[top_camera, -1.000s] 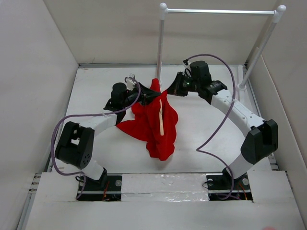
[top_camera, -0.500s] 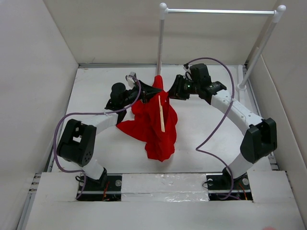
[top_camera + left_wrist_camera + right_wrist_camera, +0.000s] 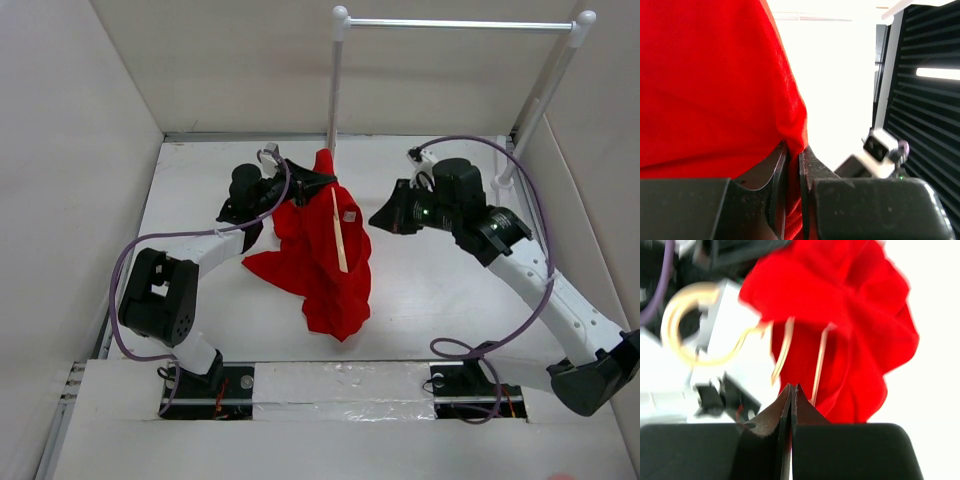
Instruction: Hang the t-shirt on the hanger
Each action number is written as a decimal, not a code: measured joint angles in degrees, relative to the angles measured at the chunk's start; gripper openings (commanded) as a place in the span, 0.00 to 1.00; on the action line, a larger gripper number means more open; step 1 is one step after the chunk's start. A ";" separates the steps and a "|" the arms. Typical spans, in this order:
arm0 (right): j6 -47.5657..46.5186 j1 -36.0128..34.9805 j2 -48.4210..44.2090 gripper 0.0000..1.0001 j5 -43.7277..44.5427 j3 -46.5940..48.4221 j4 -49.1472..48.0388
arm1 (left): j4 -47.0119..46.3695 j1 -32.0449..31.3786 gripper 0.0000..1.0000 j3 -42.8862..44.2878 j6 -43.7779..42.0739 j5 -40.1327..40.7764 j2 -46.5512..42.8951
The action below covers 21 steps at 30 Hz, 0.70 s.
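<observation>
White walls [image 3: 80,120] stand round a white worktop [image 3: 430,300], and the two arms are bolted at its near edge. Just past them, in the middle, the t-shirt [image 3: 315,265] is a crumpled red bunch, wide at the bottom and pulled up to a tip at the top. I cannot tell if its low end rests on the worktop. One pale stick of the hanger [image 3: 340,235] shows on the front of the cloth, and most of the rest is hidden inside it. Its hook curls out by the left arm, but it looks blurry from the right wrist. The left fingers [image 3: 812,167] are nearly closed and pinch a fold of red cloth at the top of the bunch. The main change is on the other side. A second ago the right fingers [image 3: 771,416] were close up to the top of the shirt, and now that arm has moved back, but is still close beside it. They are pressed together with nothing in them. So I think the left arm now holds the load alone. The shirt still looks bunched, not spread over the hanger, so a lot is left to do. Far at the back stands a white rail [image 3: 455,22] on two posts.
</observation>
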<state>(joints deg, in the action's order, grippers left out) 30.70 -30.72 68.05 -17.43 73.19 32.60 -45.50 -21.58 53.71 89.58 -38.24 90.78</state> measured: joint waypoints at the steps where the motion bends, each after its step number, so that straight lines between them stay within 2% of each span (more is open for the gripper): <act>1: -0.68 -1.29 -0.52 0.02 -0.13 -0.50 0.37 | 0.22 0.00 0.00 0.00 -0.15 0.15 0.00; 3: -1.86 -4.24 -0.72 0.17 -0.59 -1.55 0.96 | 0.72 0.00 0.00 0.02 -0.42 0.39 0.00; 4: -2.62 -5.75 -0.52 0.34 -1.05 -2.05 1.33 | 0.96 0.00 0.00 0.02 -0.57 0.57 0.00; 7: -4.57 -9.90 0.33 0.49 -2.58 -3.43 2.19 | 1.97 0.00 0.00 0.04 -1.07 0.85 0.00; 11: -6.27 -13.25 0.98 0.49 -3.43 -5.07 2.16 | 2.91 0.00 0.00 0.04 -1.70 1.07 0.00; 21: -9.18 -13.51 4.24 0.42 -5.03 -7.98 1.07 | 3.34 0.00 0.00 0.04 -2.14 1.07 0.00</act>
<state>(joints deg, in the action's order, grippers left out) 21.52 -44.23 72.29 -22.46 65.21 33.67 -42.15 -21.58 53.76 87.44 -37.17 90.78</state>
